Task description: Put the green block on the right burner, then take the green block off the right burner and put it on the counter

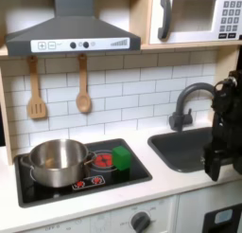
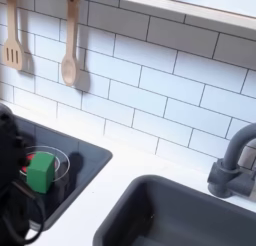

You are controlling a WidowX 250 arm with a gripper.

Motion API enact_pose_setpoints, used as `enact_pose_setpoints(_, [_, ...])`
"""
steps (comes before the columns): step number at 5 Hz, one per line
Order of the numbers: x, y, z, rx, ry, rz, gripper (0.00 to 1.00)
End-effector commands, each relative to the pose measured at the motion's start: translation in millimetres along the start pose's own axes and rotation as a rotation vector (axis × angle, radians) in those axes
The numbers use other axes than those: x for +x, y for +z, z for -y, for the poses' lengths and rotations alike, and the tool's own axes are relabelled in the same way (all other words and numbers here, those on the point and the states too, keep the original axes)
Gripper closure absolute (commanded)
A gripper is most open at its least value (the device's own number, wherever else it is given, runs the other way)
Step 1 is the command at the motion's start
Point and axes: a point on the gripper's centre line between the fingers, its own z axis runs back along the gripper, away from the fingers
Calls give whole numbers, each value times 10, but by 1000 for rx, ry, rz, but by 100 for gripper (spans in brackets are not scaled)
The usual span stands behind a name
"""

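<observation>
While the small bright green cube block point(image 1: 122, 157) sits on the round red ringed right burner point(image 1: 105, 161) printed on the glossy black stove panel point(image 1: 132, 172), the black WidowX arm stands well apart from it, over by the dark grey sink basin point(image 1: 184, 147) at the first exterior view's right. Gripper point(image 1: 215, 167) hangs pointing down beside the basin edge; jaw opening cannot be told from this angle, and nothing is seen between the fingers. In the second exterior view the block point(image 2: 40, 173) rests upright on the burner rings point(image 2: 58, 165), partly behind dark blurred hardware at the second exterior view's left. Round steel pot point(image 1: 58, 161) occupies the other burner, just beside the block's burner in the first exterior view. Smooth off-white counter point(image 1: 165, 185) runs between stove panel and basin in both exterior views point(image 2: 125, 160). Dark curved faucet point(image 1: 186, 102) rises behind the basin. Two wooden utensils, a slotted spatula point(image 1: 36, 90) and a spoon point(image 1: 83, 85), hang on the white tiled wall.
</observation>
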Motion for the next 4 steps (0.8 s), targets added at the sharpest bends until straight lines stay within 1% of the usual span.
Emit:
enact_pose_setpoints(1, [-81,1,14,-13,-1,-13,48])
enact_pose_setpoints(2, [-35,-33,-24,-17,19,7,100])
enact_pose_setpoints(3, [65,-38,-69,-17,23,31,100])
enact_pose_setpoints(4, [200,-39,-151,-5,37,54,100])
